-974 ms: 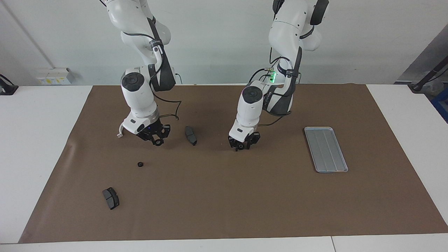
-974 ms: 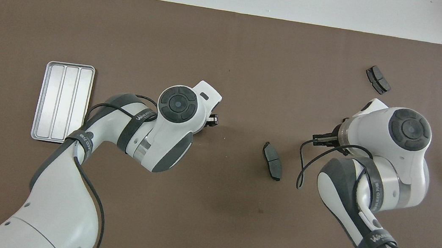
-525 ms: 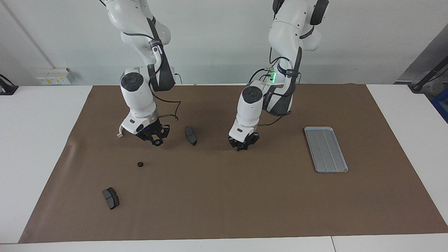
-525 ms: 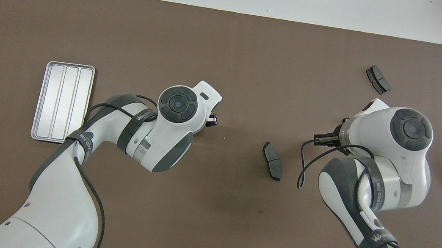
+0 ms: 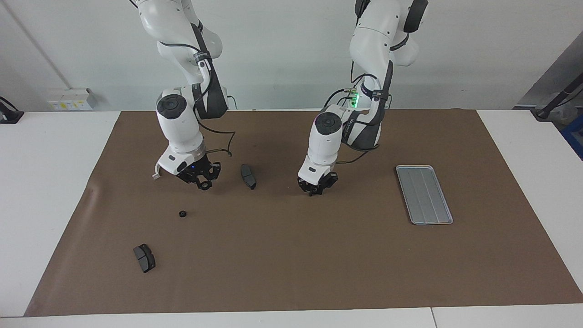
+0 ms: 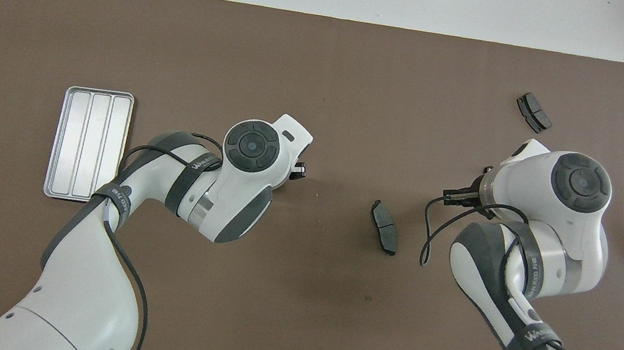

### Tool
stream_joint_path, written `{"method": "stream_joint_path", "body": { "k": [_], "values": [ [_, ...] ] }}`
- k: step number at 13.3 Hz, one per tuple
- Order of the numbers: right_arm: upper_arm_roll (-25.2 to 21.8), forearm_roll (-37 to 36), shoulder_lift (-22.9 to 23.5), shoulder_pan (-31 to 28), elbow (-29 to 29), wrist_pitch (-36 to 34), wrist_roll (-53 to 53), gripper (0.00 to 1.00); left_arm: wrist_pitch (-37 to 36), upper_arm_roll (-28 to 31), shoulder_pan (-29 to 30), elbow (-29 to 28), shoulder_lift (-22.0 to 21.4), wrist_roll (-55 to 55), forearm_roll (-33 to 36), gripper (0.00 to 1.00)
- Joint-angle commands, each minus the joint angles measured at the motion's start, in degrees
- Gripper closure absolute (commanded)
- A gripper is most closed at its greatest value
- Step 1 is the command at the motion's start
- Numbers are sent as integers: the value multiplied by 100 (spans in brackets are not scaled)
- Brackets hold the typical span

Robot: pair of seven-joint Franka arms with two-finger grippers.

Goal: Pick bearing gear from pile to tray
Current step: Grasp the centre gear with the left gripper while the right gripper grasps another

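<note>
Right gripper (image 5: pixel 203 183) up over the mat (image 5: pixel 291 255), pinched on a small black gear (image 5: pixel 205 185). Left gripper (image 5: pixel 314 191) down at the mat; grip state: cannot tell. Loose gear (image 5: pixel 182 213) lies at 7 o'clock from the right gripper. Tray (image 5: pixel 424 194) at 3 o'clock from the left gripper, well apart.

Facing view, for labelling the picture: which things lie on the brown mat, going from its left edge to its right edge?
Dark grey curved pad farther from the robots → small black round gear → second dark grey curved pad between the arms → flat silver-grey grooved metal tray.
</note>
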Motion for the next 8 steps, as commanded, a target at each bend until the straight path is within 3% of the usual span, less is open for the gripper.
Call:
{"method": "stream_joint_path", "body": {
  "k": [1, 5, 8],
  "values": [
    [53, 201, -4, -61, 37, -58, -15, 100, -463, 103, -86, 197, -28, -70, 65, 98],
    [62, 465, 66, 263, 291, -85, 439, 100, -885, 147, 98, 653, 51, -17, 65, 98],
    [62, 474, 207, 694, 589, -15, 1186, 100, -1000, 138, 659, 690, -37, 473, 109, 98]
  ]
}}
